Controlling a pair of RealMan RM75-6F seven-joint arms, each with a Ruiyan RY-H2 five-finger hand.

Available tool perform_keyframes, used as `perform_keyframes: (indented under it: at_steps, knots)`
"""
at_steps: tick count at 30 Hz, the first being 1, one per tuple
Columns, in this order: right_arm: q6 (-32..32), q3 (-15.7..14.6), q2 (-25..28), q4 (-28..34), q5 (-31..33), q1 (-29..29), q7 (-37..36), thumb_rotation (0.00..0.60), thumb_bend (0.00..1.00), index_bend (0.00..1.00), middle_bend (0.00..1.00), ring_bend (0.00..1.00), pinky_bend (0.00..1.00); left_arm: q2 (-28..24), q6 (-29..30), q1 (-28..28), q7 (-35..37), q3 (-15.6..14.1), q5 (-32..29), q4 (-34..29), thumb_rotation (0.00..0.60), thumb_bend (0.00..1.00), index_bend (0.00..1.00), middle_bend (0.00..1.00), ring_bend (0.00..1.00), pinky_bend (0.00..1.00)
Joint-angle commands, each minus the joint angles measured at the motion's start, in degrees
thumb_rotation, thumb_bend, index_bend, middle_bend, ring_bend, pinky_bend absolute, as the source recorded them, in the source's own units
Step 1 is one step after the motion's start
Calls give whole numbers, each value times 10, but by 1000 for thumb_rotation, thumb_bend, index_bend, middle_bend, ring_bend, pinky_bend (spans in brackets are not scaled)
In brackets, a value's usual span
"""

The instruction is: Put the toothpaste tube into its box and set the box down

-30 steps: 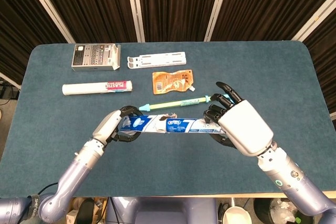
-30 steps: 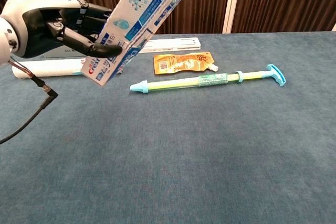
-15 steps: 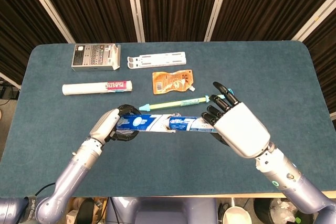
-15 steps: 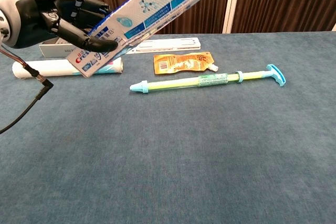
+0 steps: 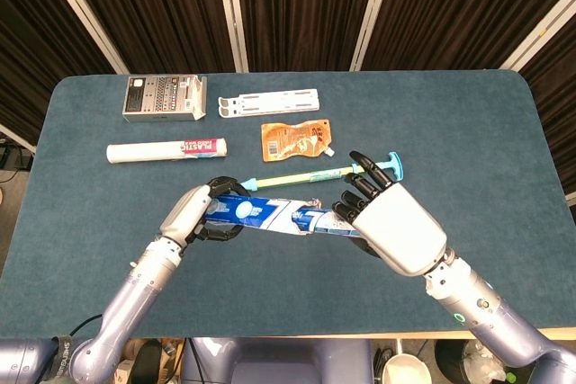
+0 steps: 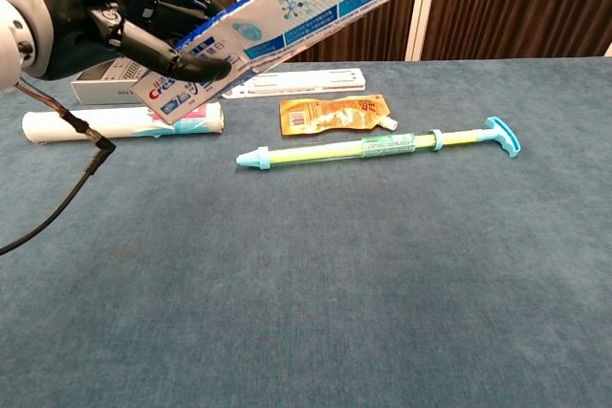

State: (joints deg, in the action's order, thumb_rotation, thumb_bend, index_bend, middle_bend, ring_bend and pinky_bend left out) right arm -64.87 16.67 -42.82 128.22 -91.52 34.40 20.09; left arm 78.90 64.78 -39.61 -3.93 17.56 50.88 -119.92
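Right hand (image 5: pixel 389 227) has slid leftward, clamping the toothpaste tube (image 5: pixel 317 219) in line with the box (image 5: pixel 256 212) gripped by the left hand (image 5: pixel 191 213).

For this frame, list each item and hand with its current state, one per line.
toothpaste box: held off the table, end flap open.
toothpaste tube: partly inside the box.
left hand: grips the box.
right hand: holds the tube end.
long water squirter: flat on the table.
orange pouch: lying flat.
white tube: on its side.
grey carton: lying flat.
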Motion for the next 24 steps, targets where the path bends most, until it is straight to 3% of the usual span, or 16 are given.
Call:
perform_keyframes:
  at_steps: [1, 10, 24]
  knots:
    - [1, -1, -4, 0, 1, 2, -3, 600, 518, 688, 648, 314, 124, 10, 4, 4, 13, -2, 12, 8, 600, 364, 373, 348, 167, 242]
    - [9, 12, -34, 6, 19, 25, 7, 600, 518, 688, 648, 314, 124, 101, 33, 22, 91, -16, 99, 67, 600, 364, 388, 369, 177, 254]
    - [43, 20, -40, 16, 59, 55, 55, 600, 518, 688, 648, 314, 124, 172, 32, 28, 140, -19, 133, 112, 600, 364, 403, 391, 198, 301]
